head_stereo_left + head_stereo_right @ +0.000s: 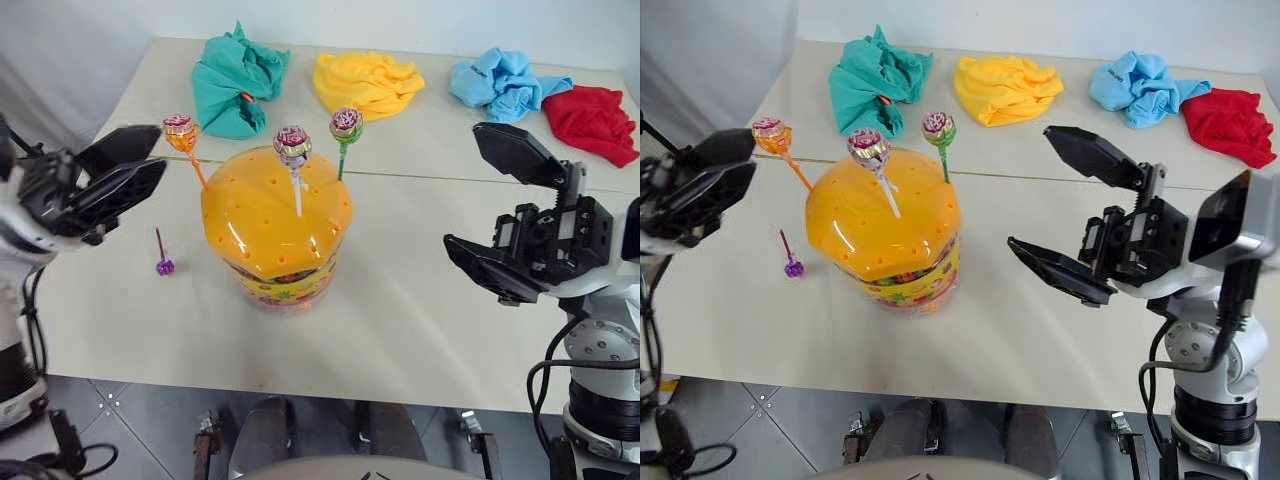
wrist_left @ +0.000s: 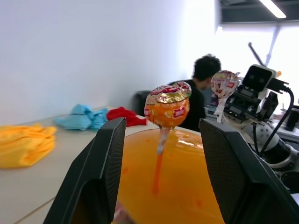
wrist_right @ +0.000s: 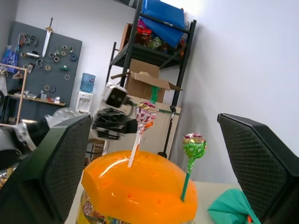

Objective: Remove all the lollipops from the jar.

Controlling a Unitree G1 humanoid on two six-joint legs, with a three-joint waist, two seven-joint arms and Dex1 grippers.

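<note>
We see the jar (image 1: 276, 228) mid-table with three lollipops (image 1: 292, 146) still stuck in its lid; the purple one (image 1: 164, 264) lies near the left edge. Left gripper (image 1: 118, 172) fingers are released beside the orange lollipop (image 1: 180, 132), gripping nothing; right gripper (image 1: 505, 212) gapes wide, empty.

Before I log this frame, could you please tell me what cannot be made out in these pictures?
- What fills the jar: the orange lid covers it from above in the eye views, and the label band wraps its wall.
- Wrapper print on the purple-stick lollipop lying on the table: too small.
- Foot of the orange-stick lollipop: blurred in the left wrist view.
- The person: half hidden behind that lollipop.
</note>
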